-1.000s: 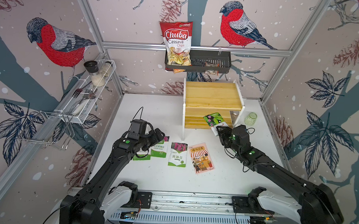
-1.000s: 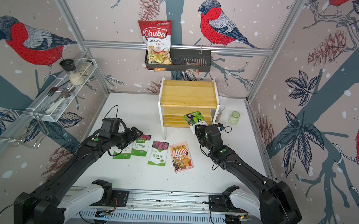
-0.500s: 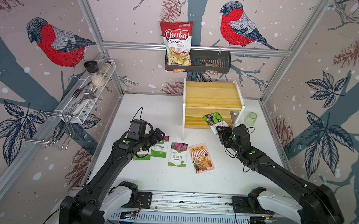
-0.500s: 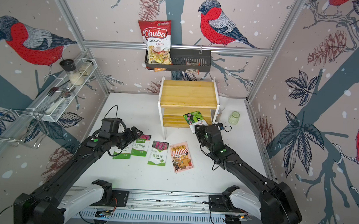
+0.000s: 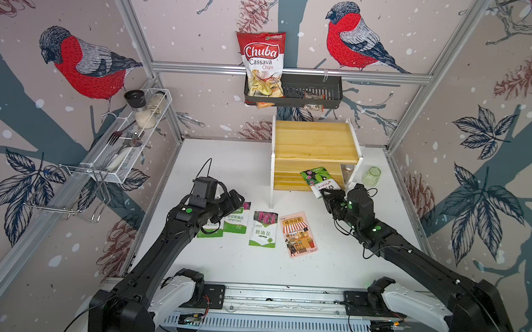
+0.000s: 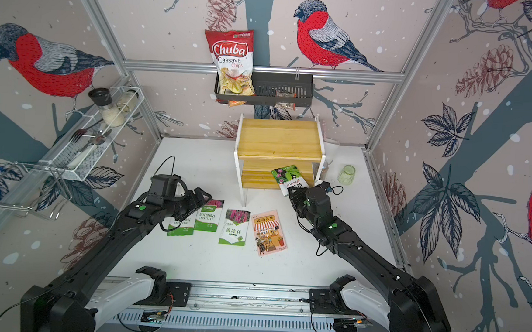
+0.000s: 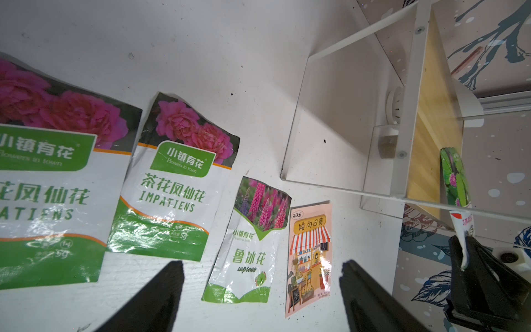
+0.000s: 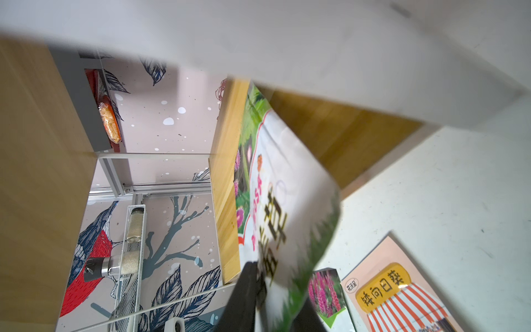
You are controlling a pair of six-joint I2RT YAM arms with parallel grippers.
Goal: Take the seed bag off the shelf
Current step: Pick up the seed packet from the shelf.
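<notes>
The seed bag [image 5: 318, 179] lies tilted on the lower board of the shelf [image 5: 313, 141], at the shelf's 5 o'clock corner in both top views. Its white end juts past the front edge. The right claw [image 5: 325, 194] sits at the bag's 5 o'clock end, jaws closed on that white edge; the left wrist view shows the edge pinched in it. A jar [image 5: 371, 175] stands on the worktop [image 5: 227, 164] at the bag's 3 o'clock, beyond the shelf's side panel. Four packets [image 5: 264, 228] lie in a row at the shelf's 7 o'clock. The left claw [image 5: 237, 201] hovers over the row's 9 o'clock end, jaws wide apart, holding nothing.
</notes>
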